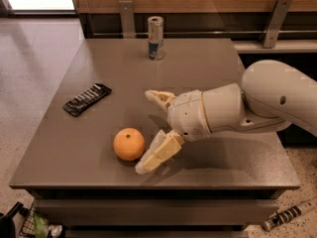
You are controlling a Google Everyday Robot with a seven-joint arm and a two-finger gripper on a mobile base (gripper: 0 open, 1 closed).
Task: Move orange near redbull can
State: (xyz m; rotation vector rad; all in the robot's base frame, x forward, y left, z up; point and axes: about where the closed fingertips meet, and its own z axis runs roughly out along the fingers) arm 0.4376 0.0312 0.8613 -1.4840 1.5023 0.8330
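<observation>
Camera view: you look down on the grey worktop (223,63) from beyond its near edge.
End effector: the end effector (146,131) hangs low over the near half of the worktop, about midway between the left and right edges. Its two pale fingers stand wide apart and hold nothing.
Upper finger: it points toward the left edge, over bare worktop.
Lower finger: the lower finger (157,154) slants down toward the near edge, just to the right of the orange. You cannot tell whether it touches the fruit or the surface.
Orange: the orange (129,144) rests on the worktop close to the near edge, left of centre, with its stem dimple facing up.
Redbull can: the redbull can (156,37) stands upright at the far edge, near its middle, well apart from the orange.
Arm: the white arm (267,98) reaches in over the right edge.
Wrapper: a flat black snack bar wrapper (87,99) lies toward the left edge, about midway between the near and far corners, apart from the orange.
</observation>
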